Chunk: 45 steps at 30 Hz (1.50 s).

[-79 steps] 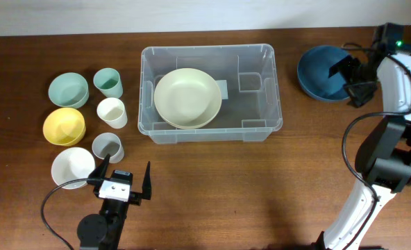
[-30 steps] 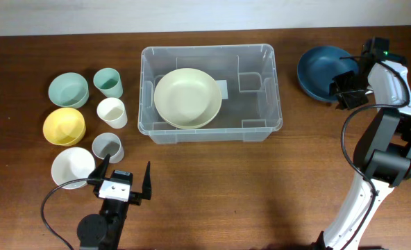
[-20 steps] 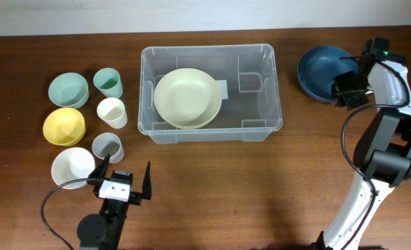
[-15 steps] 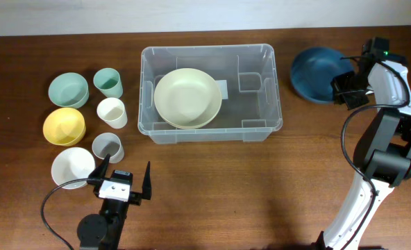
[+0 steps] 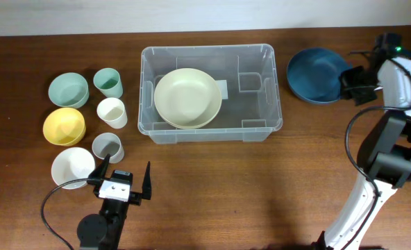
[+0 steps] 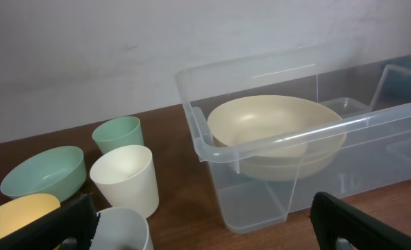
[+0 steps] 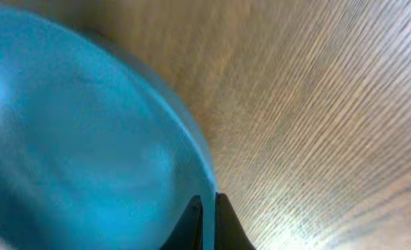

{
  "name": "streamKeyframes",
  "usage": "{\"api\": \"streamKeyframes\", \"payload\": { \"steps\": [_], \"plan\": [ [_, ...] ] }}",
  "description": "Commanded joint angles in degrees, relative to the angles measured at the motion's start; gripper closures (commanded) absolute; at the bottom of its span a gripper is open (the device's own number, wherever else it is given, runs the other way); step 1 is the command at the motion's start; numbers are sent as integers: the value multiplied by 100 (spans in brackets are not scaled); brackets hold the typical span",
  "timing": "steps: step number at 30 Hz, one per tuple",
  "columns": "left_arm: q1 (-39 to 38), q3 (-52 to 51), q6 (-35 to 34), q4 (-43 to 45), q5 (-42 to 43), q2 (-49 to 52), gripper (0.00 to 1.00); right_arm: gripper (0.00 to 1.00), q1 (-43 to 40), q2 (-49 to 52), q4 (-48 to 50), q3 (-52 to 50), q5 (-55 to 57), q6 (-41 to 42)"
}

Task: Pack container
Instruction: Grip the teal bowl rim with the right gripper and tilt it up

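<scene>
**Blue bowl pinched by its rim, right of the bin**

Right jaws: clenched on the right-hand rim of the dark blue bowl (image 5: 316,74). The right wrist view shows both tips pressed together on the bowl's edge (image 7: 73,139), wood grain beyond it. Cannot tell whether the bowl is off the wood or resting on it.

The container (image 5: 209,48) sits mid-tabletop (image 5: 261,187), toward the far edge, long side running left to right. It is just left of the blue bowl and not touching it. One cream bowl (image 5: 187,98) lies inside, in the left half, upright and covering part of a white label (image 5: 223,89) on the base. The right half of the base is bare. The left wrist view gives the same: the cream bowl (image 6: 275,125) behind the clear near wall (image 6: 275,142).

Left jaws: released and spread wide, holding nothing, raised at the near edge just right of the white bowl (image 5: 72,167).

Left of the container, all upright:
- teal bowl (image 5: 68,89), teal cup (image 5: 108,82)
- yellow bowl (image 5: 64,126), white cup (image 5: 112,112)
- grey cup (image 5: 107,146), nearest the left jaws
</scene>
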Motion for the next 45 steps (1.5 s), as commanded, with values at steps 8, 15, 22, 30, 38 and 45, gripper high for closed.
{"api": "streamKeyframes", "payload": {
  "steps": [8, 15, 22, 30, 38, 45],
  "plan": [
    [35, -13, 96, -35, -42, -48, 0, 96, -262, -431, -474, 793, -597, -809],
    [35, -13, 94, -35, -39, -48, 0, 96, 168, -374, -251, 245, -72, -892],
    [35, -13, 96, -35, -42, -48, 0, 86, 496, -308, -4, -267, 479, -363],
    [35, -13, 96, -35, -39, -48, 0, 62, 468, -199, -22, -315, 511, -365],
    [35, -13, 96, -35, -39, -48, 0, 48, 452, -168, -24, -315, 584, -323],
    [35, -13, 96, -35, -39, -48, 0, 47, 452, 72, 17, -317, 638, -323]
  ]
}}
